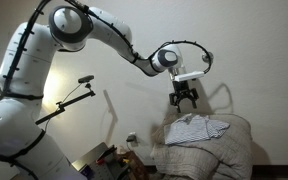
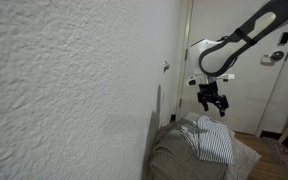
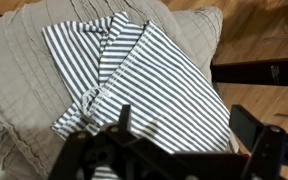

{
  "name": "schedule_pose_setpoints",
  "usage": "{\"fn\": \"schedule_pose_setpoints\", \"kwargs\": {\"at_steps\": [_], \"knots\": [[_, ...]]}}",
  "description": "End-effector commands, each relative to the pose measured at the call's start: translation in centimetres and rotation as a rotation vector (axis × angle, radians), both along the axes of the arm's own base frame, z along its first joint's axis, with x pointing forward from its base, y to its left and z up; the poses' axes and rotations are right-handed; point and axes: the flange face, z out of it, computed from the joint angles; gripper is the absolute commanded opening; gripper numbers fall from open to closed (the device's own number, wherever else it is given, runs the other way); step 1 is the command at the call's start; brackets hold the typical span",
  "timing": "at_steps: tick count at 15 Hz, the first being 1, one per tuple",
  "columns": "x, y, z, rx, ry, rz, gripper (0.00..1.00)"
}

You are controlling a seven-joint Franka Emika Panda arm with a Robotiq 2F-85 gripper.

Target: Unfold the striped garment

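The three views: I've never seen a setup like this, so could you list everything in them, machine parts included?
striped garment: one, white with dark stripes, lying folded on top of the cushion.
cushion: one, grey-beige, big and padded, against the wall.
wall: one, white, rough-textured, beside the cushion.
door: one, pale, behind the arm in an exterior view.
camera on a stand: one, dark, next to the robot.
clutter: a few small items low beside the cushion, too dim to name.
robot arm: one, white with dark joints, reaching out over the cushion.
gripper: one, black, open, hanging above the striped garment without touching it.
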Motion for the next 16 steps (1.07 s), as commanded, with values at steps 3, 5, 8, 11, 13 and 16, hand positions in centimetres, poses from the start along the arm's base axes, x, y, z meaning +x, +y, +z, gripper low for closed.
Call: {"fn": "schedule_pose_setpoints", "kwargs": {"at_steps": [3,5,8,11,13,16], "knots": [[1.6,-0.1,-0.2,-0.011,-0.038,0.002,1.0],[2.3,0.1,-0.5,-0.018,-0.067,0.007,1.0],[3.7,0.1,-1.6,-0.001,-0.115,0.021,1.0],[4.5,-0.3,-3.2,0.01,-0.102,0.018,1.0],[4.9,-0.4,-4.1,0.006,-0.097,0.016,1.0],[5.7,-0.5,-5.0,0.012,-0.094,0.02,1.0]]}}
